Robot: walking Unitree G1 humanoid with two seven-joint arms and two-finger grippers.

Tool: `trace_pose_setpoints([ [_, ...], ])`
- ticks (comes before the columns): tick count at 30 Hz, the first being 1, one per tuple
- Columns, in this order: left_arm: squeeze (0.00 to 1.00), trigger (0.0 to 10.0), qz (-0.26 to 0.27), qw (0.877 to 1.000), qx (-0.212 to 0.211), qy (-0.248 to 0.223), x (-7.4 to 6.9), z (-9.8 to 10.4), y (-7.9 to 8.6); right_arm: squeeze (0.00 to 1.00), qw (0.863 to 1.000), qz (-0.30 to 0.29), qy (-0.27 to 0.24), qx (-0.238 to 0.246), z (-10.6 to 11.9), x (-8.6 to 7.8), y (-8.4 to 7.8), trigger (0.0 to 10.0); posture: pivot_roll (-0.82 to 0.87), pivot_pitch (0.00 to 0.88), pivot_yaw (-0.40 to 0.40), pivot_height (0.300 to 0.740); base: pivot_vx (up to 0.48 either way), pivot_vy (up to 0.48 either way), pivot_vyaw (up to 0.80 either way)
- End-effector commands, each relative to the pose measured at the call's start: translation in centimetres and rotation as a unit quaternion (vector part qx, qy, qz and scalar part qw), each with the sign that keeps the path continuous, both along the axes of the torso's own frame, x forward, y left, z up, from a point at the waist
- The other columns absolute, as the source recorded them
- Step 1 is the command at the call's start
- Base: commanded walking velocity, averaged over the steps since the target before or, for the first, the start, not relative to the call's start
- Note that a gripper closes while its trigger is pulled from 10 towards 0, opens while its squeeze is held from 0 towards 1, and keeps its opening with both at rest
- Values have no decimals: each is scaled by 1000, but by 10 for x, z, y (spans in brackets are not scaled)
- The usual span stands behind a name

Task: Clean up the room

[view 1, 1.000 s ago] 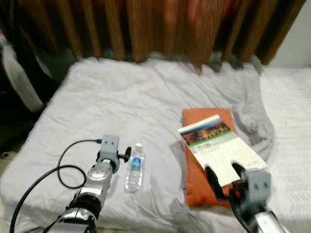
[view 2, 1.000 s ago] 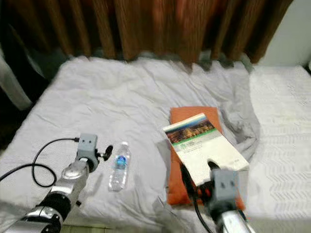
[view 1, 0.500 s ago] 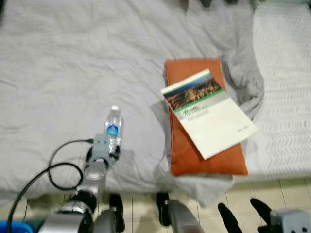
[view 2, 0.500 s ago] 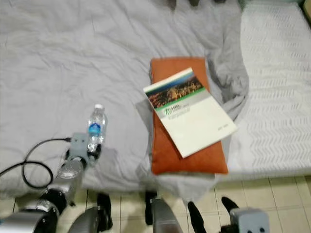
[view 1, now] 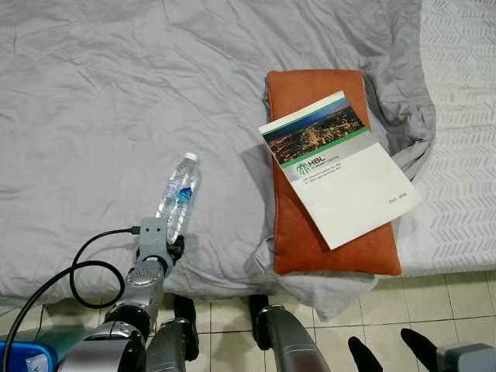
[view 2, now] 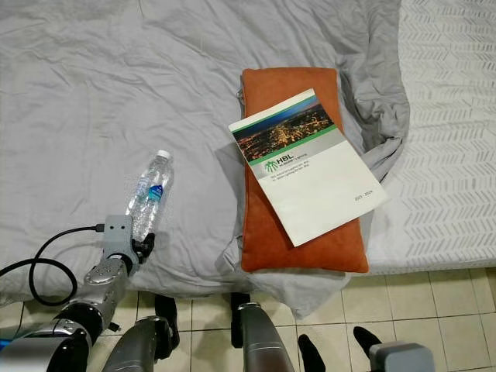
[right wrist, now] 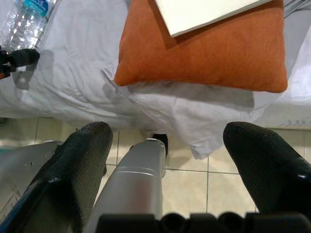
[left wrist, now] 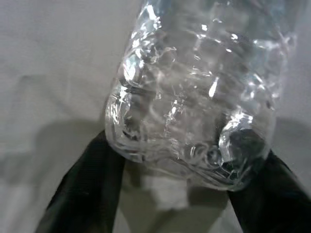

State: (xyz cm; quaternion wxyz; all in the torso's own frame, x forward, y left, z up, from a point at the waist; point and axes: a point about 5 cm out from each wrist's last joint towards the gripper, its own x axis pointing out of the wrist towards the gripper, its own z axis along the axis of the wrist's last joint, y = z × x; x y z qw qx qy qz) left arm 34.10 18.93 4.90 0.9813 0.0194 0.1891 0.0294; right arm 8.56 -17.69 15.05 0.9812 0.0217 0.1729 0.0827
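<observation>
Nearest to us, down over the beige tiled floor [view 1: 457, 298], our right claw [right wrist: 181, 160] hangs idle with its two black fingers spread wide and nothing between them.

A little further out, at the near edge of the bed, our left claw [left wrist: 170, 189] reaches the base of the clear plastic water bottle with a blue label [view 1: 177, 198]. In the left wrist view one black finger [left wrist: 90, 184] sits on each side of the bottle's crumpled bottom, close against it. We judge the claw is parted around the base and not yet clamped, though we cannot be sure how firmly it presses.

The bottle lies on its side on the wrinkled grey bed sheet [view 1: 116, 93]. Its long axis runs away from us, leaning slightly to the right, with the white cap at the far end and the base pointing back at our left claw.

Further right, the rectangular orange cushion [view 1: 310, 240] lies lengthwise away from us, and the white booklet with a green stripe and a city photo [view 1: 341, 174] rests on it at an angle.

The tidying looks barely begun to us: bottle, booklet and cushion all lie on the bed, and picking up the bottle seems the step in hand.
</observation>
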Motion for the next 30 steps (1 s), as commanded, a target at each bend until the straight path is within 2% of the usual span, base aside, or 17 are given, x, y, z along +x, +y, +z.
trace_pose_setpoints([
  [1,0,0,-35,998,13,42,-11,-18,-8,0,1000,-4,22,-9,-3,-5,-4,10000,-416,636,-124,740,0,0,0],
  [9,0,0,-60,998,21,25,-8,-12,-8,0,1000,-6,25,-9,-7,-3,-5,10000,-391,626,-104,740,0,0,0],
  [15,0,0,-88,996,9,-11,-7,-7,-17,0,1000,-6,24,-10,-12,1,-5,10000,-368,609,-87,740,0,0,0],
  [16,0,0,-105,994,1,-23,-7,-7,-24,0,1000,-6,21,-10,-12,3,-5,10000,-351,605,-77,740,0,0,0],
  [18,0,10000,-143,989,15,-27,-13,-12,-38,0,1000,-4,19,-8,-15,6,-4,10000,-324,601,-65,740,0,0,0],
  [23,0,10000,-175,984,20,-26,-22,-19,-49,0,1000,-2,20,-4,-18,8,-2,10000,-316,600,-58,740,0,0,0],
  [24,1000,10000,-199,979,25,-47,-24,-12,-54,0,1000,-1,19,-2,-19,9,-1,10000,-311,594,-53,740,0,0,0],
  [27,1000,10000,-216,974,28,-62,-25,-7,-58,0,1000,-1,18,-1,-19,9,0,10000,-311,594,-53,740,0,0,0],
  [30,1000,10000,-238,966,52,-86,-21,11,-54,0,1000,1,17,3,-22,11,2,10000,-281,585,-36,740,0,0,0],
])
